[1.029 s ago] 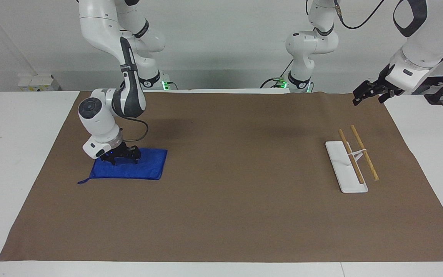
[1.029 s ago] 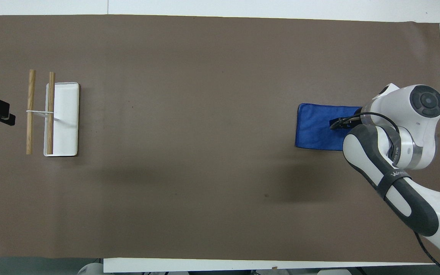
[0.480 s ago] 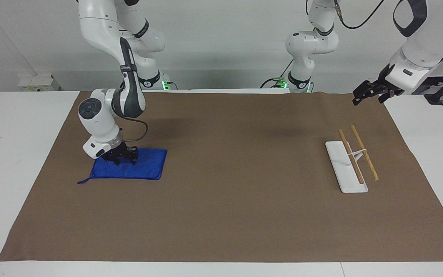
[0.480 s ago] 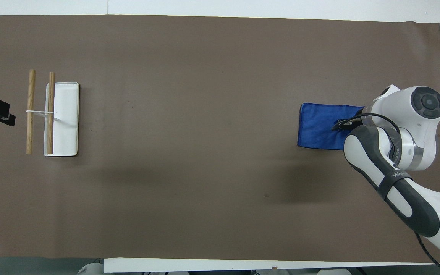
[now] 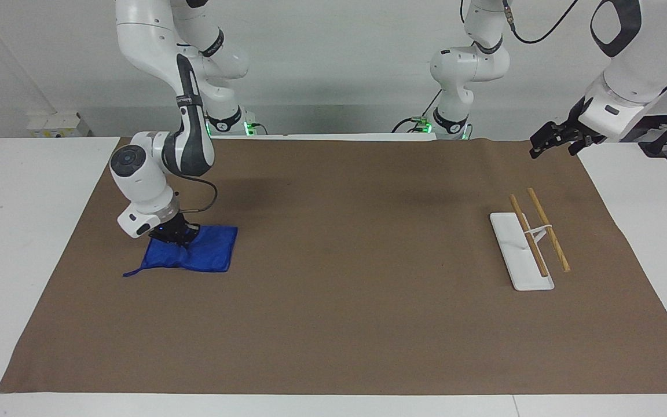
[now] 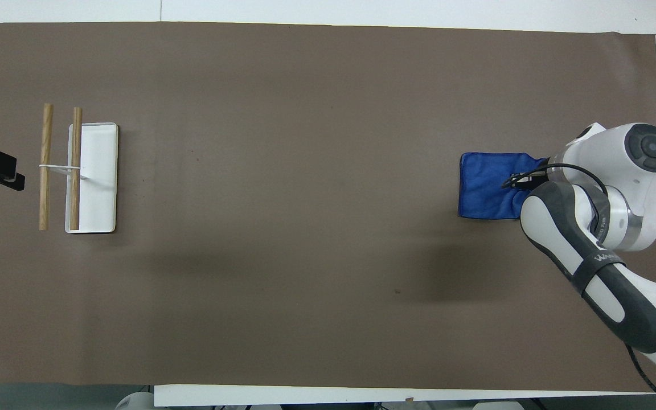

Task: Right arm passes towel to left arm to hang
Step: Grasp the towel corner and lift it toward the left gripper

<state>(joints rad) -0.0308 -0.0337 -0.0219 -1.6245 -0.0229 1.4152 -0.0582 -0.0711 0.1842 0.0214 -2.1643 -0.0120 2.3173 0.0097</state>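
The right arm (image 5: 186, 139) bends steeply down, its right gripper (image 5: 176, 236) low and closed on cloth (green light at the base). The left arm waits, left gripper (image 5: 552, 139) raised.

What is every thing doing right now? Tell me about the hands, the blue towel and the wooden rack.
Right hand: down on the towel, pinching it.
Towel: bunched up at the pinch, the rest lying on the brown mat.
Left hand: waiting in the air, holding nothing.
Rack: upright on its white base, both wooden bars bare.
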